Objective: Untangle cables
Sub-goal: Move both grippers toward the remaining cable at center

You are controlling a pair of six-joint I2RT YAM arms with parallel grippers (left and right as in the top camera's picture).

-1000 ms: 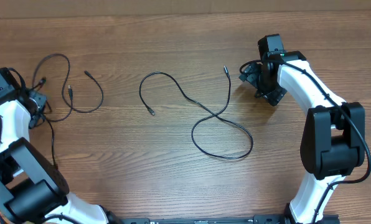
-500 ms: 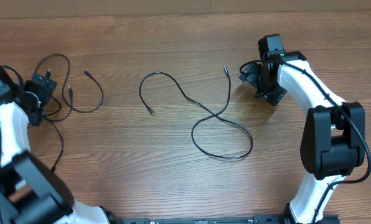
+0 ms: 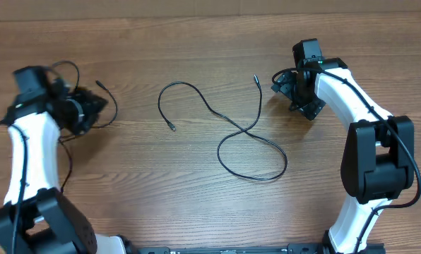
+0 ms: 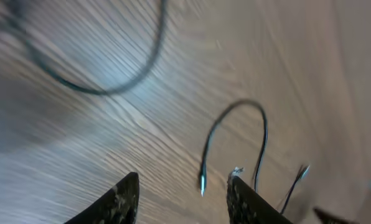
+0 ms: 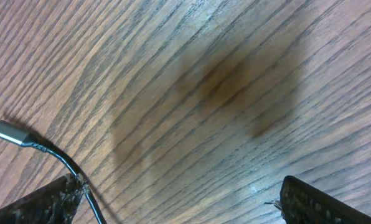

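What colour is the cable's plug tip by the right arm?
Silvery plug tip, clearest in the right wrist view.

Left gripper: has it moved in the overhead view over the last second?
Yes. The left gripper swung right, closer to the central cable, which has not shifted.

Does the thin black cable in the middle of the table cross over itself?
Yes, the thin black cable crosses itself once, forming a loop.
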